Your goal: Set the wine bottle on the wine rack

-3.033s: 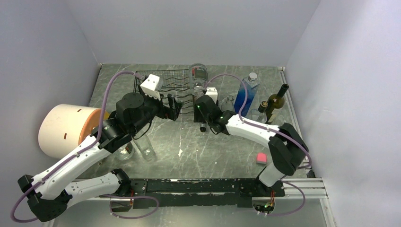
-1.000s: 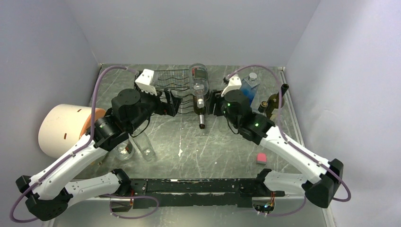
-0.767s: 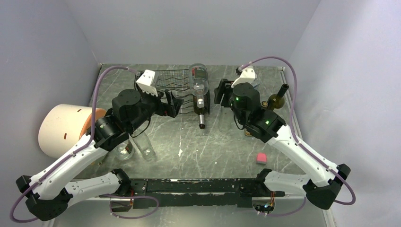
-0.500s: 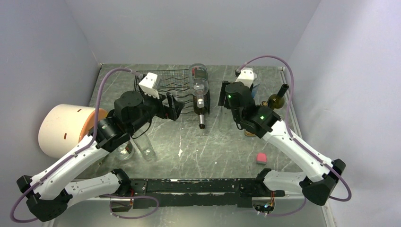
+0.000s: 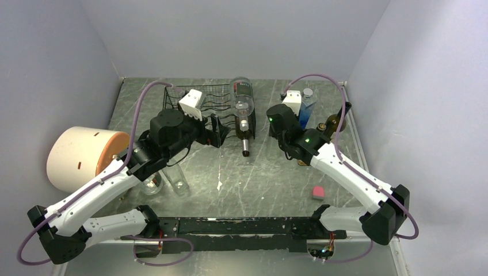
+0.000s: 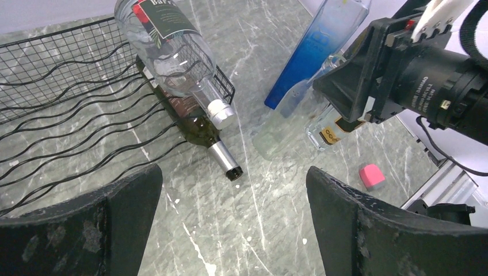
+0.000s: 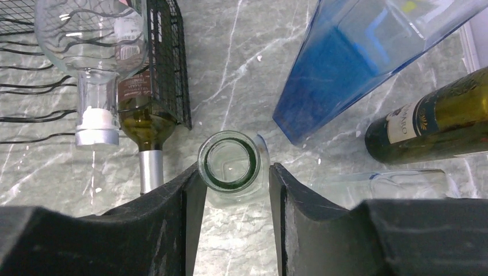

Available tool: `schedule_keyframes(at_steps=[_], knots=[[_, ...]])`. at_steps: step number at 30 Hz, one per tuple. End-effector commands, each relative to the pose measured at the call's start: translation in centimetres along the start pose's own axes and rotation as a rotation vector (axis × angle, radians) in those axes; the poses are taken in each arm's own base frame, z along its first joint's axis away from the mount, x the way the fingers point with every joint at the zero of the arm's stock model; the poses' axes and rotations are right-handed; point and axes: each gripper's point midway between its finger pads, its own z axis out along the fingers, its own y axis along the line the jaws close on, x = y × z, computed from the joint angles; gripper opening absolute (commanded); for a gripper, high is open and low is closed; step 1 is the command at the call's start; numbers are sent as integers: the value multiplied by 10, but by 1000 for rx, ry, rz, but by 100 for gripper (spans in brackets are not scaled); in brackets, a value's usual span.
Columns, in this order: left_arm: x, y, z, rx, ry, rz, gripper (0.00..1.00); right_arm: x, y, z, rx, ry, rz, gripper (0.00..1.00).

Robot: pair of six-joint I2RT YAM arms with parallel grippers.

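Note:
The black wire wine rack [image 5: 202, 105] stands at the back middle and shows in the left wrist view [image 6: 63, 98]. A clear bottle with a red label [image 5: 242, 96] and a dark bottle [image 5: 244, 137] lie on its right end. My right gripper [image 7: 234, 168] is closing, its fingers on either side of the mouth of an upright clear glass bottle [image 7: 230, 161]; from above the gripper [image 5: 275, 127] hides this bottle. A green wine bottle with a label [image 5: 335, 122] leans at the right [image 7: 426, 123]. My left gripper [image 6: 233, 190] is open and empty beside the rack [image 5: 217, 129].
A blue angular bottle [image 5: 302, 110] stands behind the right gripper. A clear bottle [image 7: 385, 181] stands next to the green one. A cream tub [image 5: 80, 158] sits at the left, two glasses [image 5: 175, 178] beside it. A pink block [image 5: 318, 192] lies on the table.
My right gripper has left the dark bottle's neck at the rack, swung right and risen to the upright clear bottle. My left gripper shifted slightly right.

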Motion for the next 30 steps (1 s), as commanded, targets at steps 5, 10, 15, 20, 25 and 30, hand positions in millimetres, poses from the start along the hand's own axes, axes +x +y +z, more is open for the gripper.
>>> schedule_keyframes(at_steps=[5, 10, 15, 20, 25, 30], knots=[[-8, -17, 12, 91, -49, 42, 99, -5, -1, 12, 5, -60, -36, 44], [-12, -23, 20, 120, -76, 67, 99, -8, 2, 17, -9, -74, -61, 32], [-9, -26, 27, 140, -85, 62, 99, -12, 0, 14, -10, -83, -79, 13], [-1, -37, 29, 223, -99, 110, 99, -25, -3, 2, -38, -113, -69, 1], [11, -49, 32, 310, -67, 156, 99, -42, -3, -18, -94, -138, -46, 0], [26, -57, 43, 370, -53, 189, 99, -60, -3, -45, -176, -161, 8, 0]])
